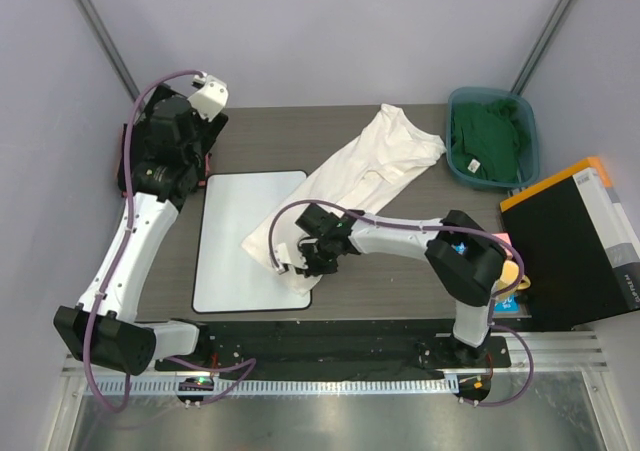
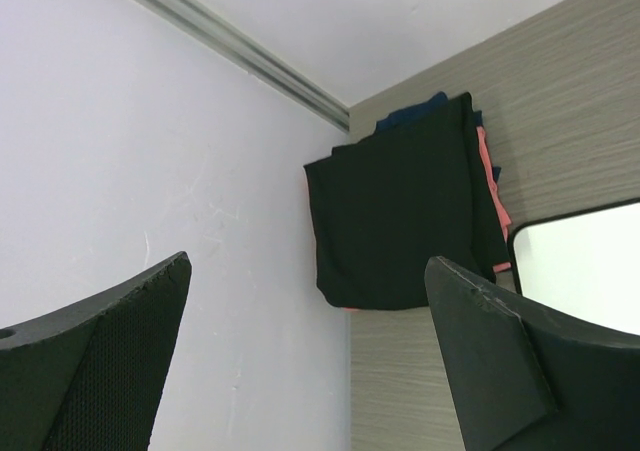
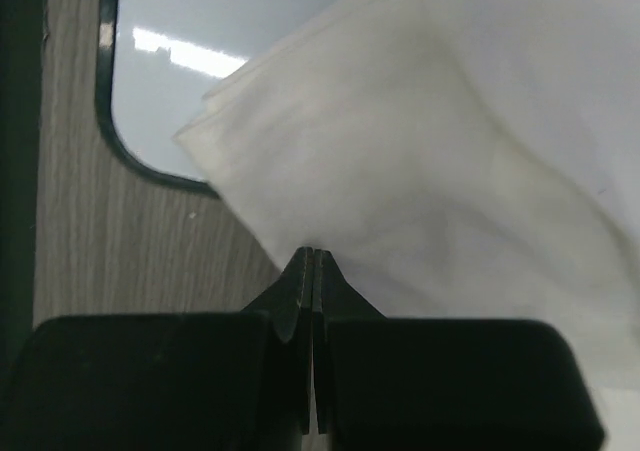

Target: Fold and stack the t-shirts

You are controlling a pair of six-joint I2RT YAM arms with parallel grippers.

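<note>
A grey wood-grain table (image 1: 400, 286) stands between pale lavender walls. A flat white rectangular board with a black rim (image 1: 240, 241) lies on the table's left half. A cream-white soft cloth t-shirt (image 1: 375, 166) stretches diagonally across the middle, with its far end towards the back right and its near end overlapping the board's right edge.

The right gripper (image 1: 305, 256) is low over that near end. In the right wrist view its fingers are pressed fully together and their tips sit at the shirt's edge. I cannot tell whether any cloth is caught between them.

The left gripper (image 2: 308, 266) is at the back left corner with its fingers spread wide and nothing between them. Beyond it a folded stack lies on the table by the wall. A black t-shirt (image 2: 400, 211) is on top, with the edge of a pinkish-red t-shirt (image 2: 492, 186) showing along its side and a dark blue edge at the far end.

At the back right, a crumpled green t-shirt (image 1: 487, 141) fills a teal plastic tub (image 1: 483, 92).
</note>
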